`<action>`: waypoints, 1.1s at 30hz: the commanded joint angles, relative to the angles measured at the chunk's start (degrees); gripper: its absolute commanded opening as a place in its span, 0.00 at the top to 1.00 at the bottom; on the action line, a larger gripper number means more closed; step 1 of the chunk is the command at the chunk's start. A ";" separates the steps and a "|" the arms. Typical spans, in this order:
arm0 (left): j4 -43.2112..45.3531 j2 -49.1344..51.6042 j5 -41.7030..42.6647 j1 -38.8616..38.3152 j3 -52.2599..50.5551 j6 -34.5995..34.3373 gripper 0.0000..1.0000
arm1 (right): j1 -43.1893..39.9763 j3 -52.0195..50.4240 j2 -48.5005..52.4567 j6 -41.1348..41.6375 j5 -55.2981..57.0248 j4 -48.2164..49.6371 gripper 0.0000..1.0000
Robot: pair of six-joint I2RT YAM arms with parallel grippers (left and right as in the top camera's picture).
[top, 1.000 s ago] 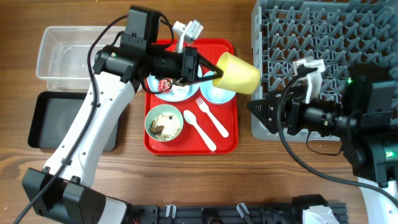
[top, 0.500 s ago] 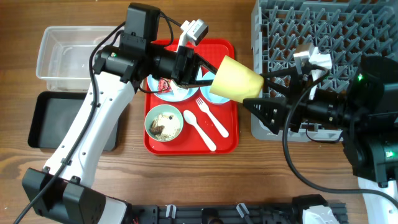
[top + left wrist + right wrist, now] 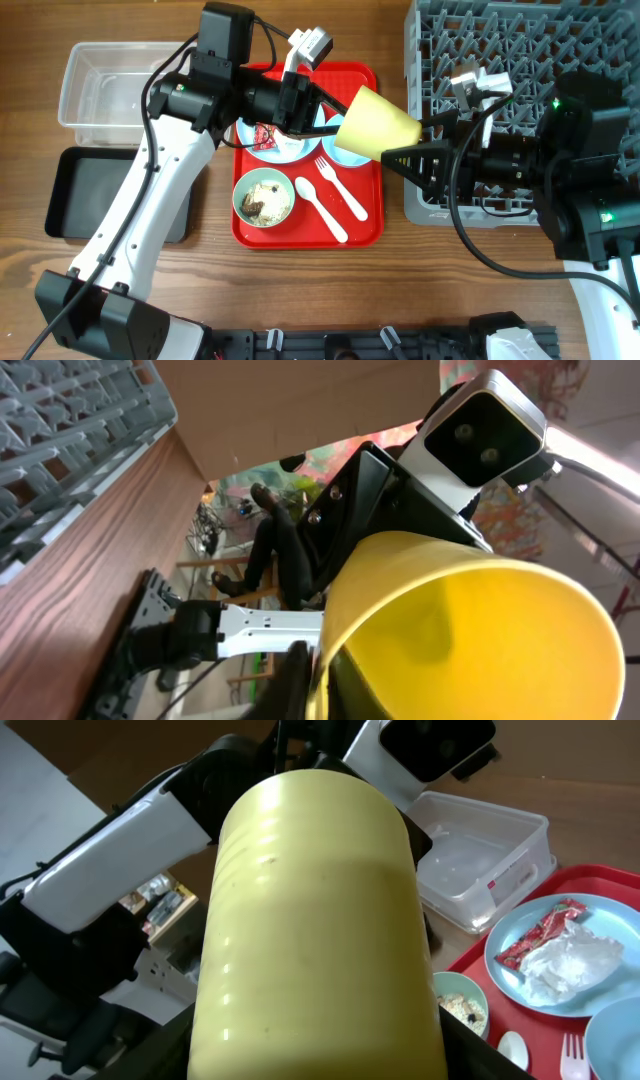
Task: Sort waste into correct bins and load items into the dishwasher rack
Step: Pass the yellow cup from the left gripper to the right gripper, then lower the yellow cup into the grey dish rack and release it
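Yellow cup (image 3: 372, 122) within right tool (image 3: 403, 137)

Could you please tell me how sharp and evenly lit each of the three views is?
Overhead: sharp, evenly lit. Left wrist: the yellow cup looms close, bright glare at upper right. Right wrist: the cup fills the frame, slightly soft, with faint highlights; the blue plate behind reads clearly.
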 commanded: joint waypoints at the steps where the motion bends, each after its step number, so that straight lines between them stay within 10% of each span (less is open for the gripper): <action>1: 0.17 -1.11 1.14 -0.04 0.85 -0.02 0.69 | -1.29 1.07 -3.21 -0.35 5.84 -1.55 0.44; 5: 0.13 -1.11 -3.58 0.22 0.85 -0.02 0.31 | -5.86 1.07 -7.87 -0.11 14.69 -8.72 0.44; 8: -0.48 -1.11 -8.68 1.11 0.85 -0.02 0.25 | -9.49 1.07 -10.82 1.81 25.11 -17.09 0.44; 18: -4.70 -1.31 -21.51 2.89 0.85 -0.04 0.31 | -12.31 1.07 -6.54 9.11 53.07 -39.76 0.44; 33: -11.13 -4.66 -31.82 2.89 0.85 1.73 0.32 | -9.75 1.07 20.76 7.34 51.87 -40.68 0.40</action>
